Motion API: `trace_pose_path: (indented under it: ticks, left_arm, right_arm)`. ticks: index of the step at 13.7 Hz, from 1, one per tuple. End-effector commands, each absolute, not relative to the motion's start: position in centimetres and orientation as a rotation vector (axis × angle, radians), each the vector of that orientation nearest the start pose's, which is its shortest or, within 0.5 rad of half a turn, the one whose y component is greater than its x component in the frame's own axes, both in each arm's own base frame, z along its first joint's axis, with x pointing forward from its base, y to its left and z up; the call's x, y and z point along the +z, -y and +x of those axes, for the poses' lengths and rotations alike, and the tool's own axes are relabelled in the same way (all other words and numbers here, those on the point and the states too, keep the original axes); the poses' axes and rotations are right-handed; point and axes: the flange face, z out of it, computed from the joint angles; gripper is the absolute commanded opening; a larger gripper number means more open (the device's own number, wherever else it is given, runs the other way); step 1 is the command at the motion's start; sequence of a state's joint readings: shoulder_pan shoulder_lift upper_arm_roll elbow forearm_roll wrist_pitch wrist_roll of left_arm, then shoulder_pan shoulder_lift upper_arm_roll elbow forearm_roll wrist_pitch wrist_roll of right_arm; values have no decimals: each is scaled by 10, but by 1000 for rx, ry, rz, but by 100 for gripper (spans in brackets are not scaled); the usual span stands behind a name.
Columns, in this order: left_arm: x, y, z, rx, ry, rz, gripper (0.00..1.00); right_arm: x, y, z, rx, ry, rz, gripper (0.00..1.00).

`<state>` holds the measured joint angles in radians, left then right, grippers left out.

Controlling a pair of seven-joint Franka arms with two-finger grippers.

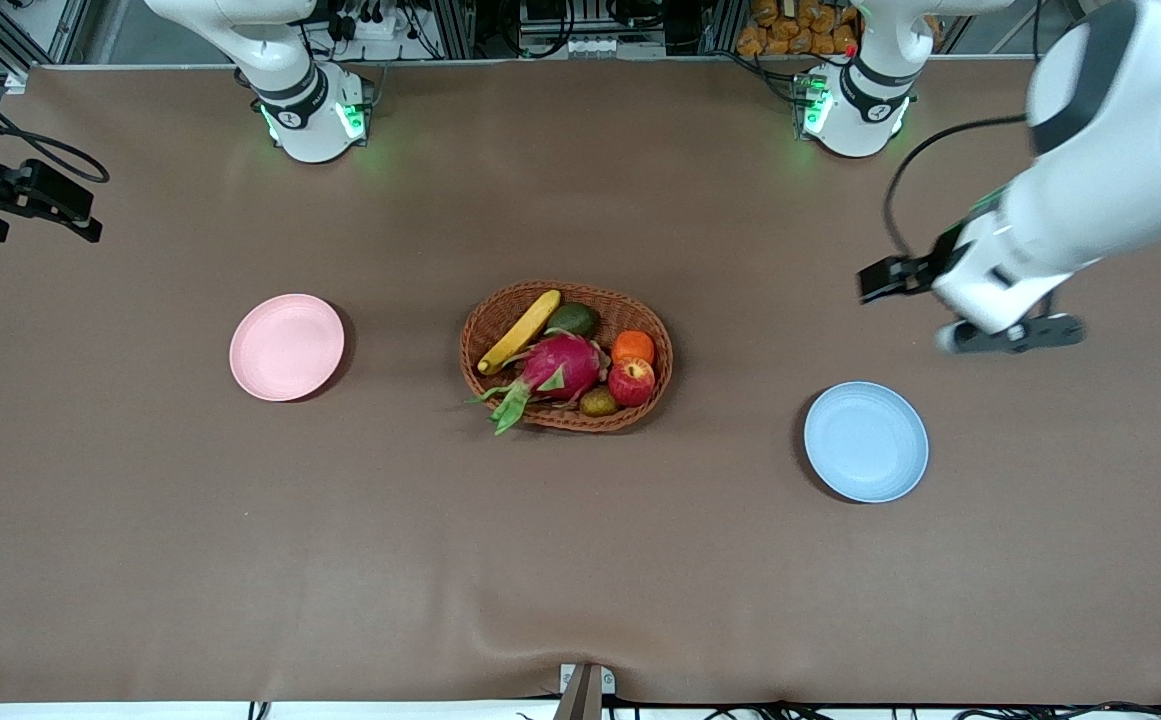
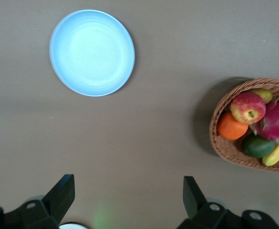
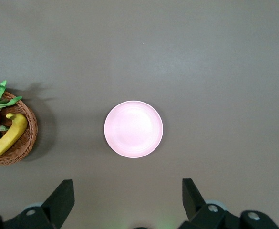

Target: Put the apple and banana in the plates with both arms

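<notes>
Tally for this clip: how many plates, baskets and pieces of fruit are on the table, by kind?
Plates: 2, the pink plate and the blue plate
Baskets: 1, the wicker basket
Fruit, all in the basket: 6, the banana, apple, orange, dragon fruit, green fruit, brownish fruit
Total: 9

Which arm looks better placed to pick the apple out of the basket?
The left arm, likely. The apple lies at the basket's end toward the left arm and the blue plate, and the left gripper, fingers open, is over the table near that plate. The banana suits the right gripper.
</notes>
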<state>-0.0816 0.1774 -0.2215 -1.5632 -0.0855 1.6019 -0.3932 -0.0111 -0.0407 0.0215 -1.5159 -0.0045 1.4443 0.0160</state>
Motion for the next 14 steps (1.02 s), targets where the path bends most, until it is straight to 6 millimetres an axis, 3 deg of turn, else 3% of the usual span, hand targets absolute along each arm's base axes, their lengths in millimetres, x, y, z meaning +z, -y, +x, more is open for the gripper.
trace_pose_path:
  ticks: [1, 10, 14]
  left_arm:
    - [507, 206, 577, 268, 250, -3192, 100]
    - [407, 320, 591, 122, 409, -3219, 100]
    - [376, 344, 592, 101, 464, -3238, 100]
  right_arm:
    - [664, -3, 531, 51, -19, -3155, 100]
    - [663, 4, 531, 53, -41, -3154, 100]
    - [663, 5, 531, 53, -43, -3154, 100]
